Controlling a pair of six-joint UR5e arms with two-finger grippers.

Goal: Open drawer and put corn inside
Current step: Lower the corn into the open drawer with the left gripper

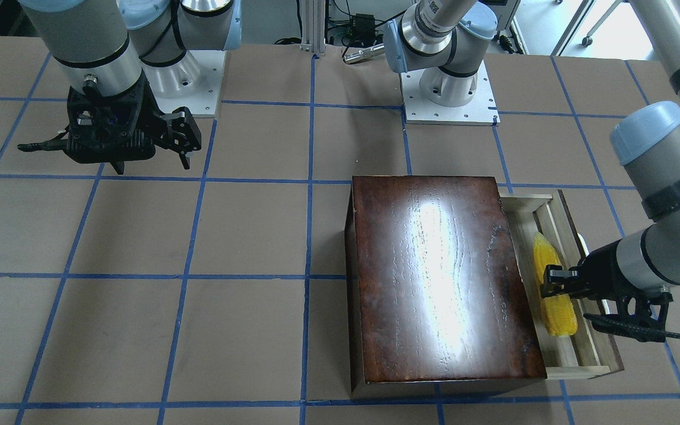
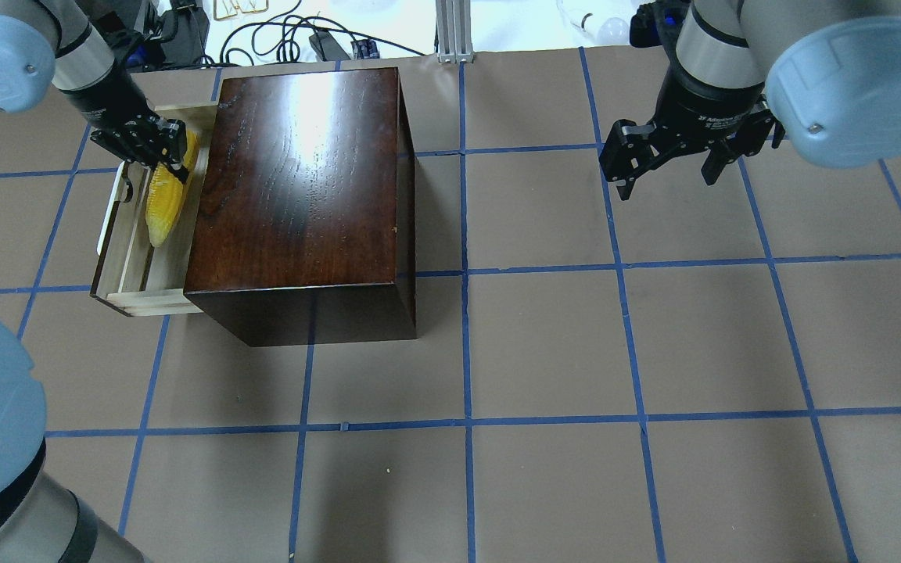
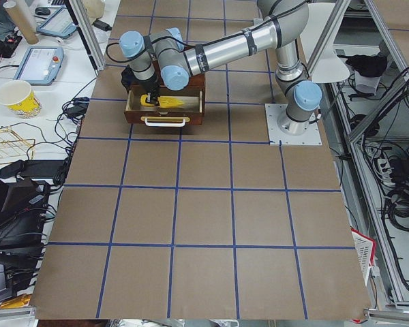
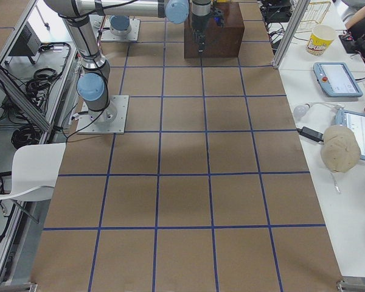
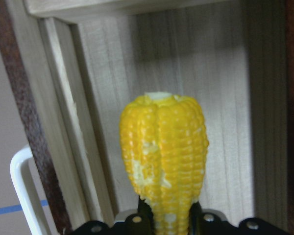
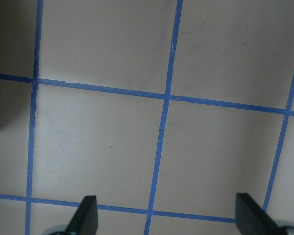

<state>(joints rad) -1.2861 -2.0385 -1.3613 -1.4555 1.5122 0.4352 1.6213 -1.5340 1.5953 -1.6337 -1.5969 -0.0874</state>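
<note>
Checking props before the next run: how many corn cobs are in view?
1. The corn is in the open drawer beside the dark box, gripped by the left gripper. The box's closed inside could hide more.

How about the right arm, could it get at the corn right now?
Probably not easily: the corn lies in the open drawer on the dark box's far side from the right gripper, and the left gripper is clamped on it.

Left wrist view: the lower end of the corn (image 5: 162,161) is hidden between the fingers of the left claw (image 5: 165,221), which the bottom edge cuts off. The white handle (image 5: 23,196) of the drawer (image 5: 196,73) runs off at lower left. Right wrist view: only two tips of the right claw (image 6: 167,215) show, at the bottom edge.
</note>
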